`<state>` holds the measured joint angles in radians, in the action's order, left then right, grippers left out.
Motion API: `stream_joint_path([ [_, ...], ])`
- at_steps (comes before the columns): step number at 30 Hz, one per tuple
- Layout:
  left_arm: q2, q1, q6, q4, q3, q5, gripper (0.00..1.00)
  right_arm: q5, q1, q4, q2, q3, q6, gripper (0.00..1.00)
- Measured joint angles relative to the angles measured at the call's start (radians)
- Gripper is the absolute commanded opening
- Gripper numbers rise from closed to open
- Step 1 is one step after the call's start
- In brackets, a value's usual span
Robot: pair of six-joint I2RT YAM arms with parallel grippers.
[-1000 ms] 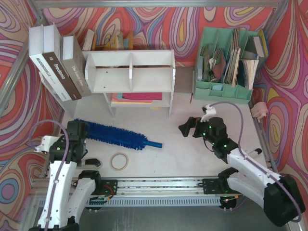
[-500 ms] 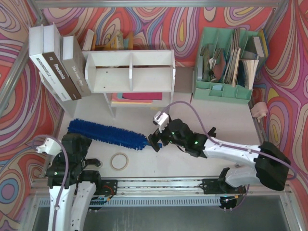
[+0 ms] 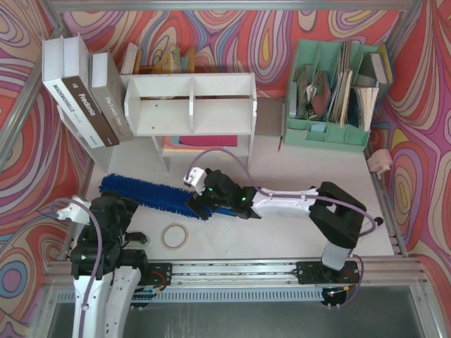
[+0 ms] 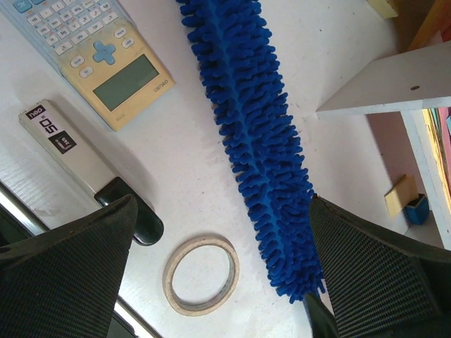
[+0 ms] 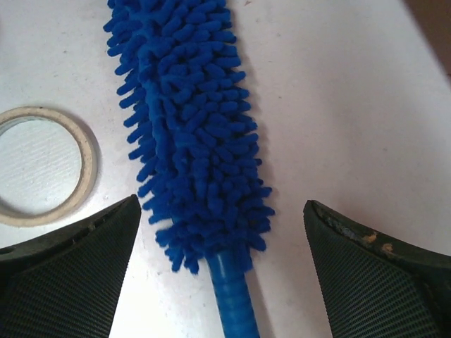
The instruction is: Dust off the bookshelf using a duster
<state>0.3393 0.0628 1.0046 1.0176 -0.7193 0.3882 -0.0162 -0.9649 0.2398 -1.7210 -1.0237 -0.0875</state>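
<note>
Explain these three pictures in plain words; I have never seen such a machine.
These are two robot arms bolted to a table, each ending in a two-finger pincer. The wide picture looks down from above; the other two come from wrist cameras, so the dark wedges are the pincers' own fingers. On the table lie a blue fluffy duster, a tape roll and a calculator; a white bookshelf stands at the back. Nothing is held: the right pincer is open astride the duster's handle end, the left pincer open near its other end.
</note>
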Motion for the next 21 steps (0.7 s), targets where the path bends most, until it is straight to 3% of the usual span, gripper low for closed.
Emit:
stream_joint_path([
  [12, -0.005, 0.000, -0.011, -0.019, 0.003, -0.016, 0.98, -0.013, -0.036, -0.057, -0.269, -0.236, -0.060, 0.83],
  [21, -0.005, 0.000, -0.017, -0.026, 0.010, -0.026, 0.98, -0.014, -0.036, -0.097, -0.358, -0.311, -0.076, 0.68],
])
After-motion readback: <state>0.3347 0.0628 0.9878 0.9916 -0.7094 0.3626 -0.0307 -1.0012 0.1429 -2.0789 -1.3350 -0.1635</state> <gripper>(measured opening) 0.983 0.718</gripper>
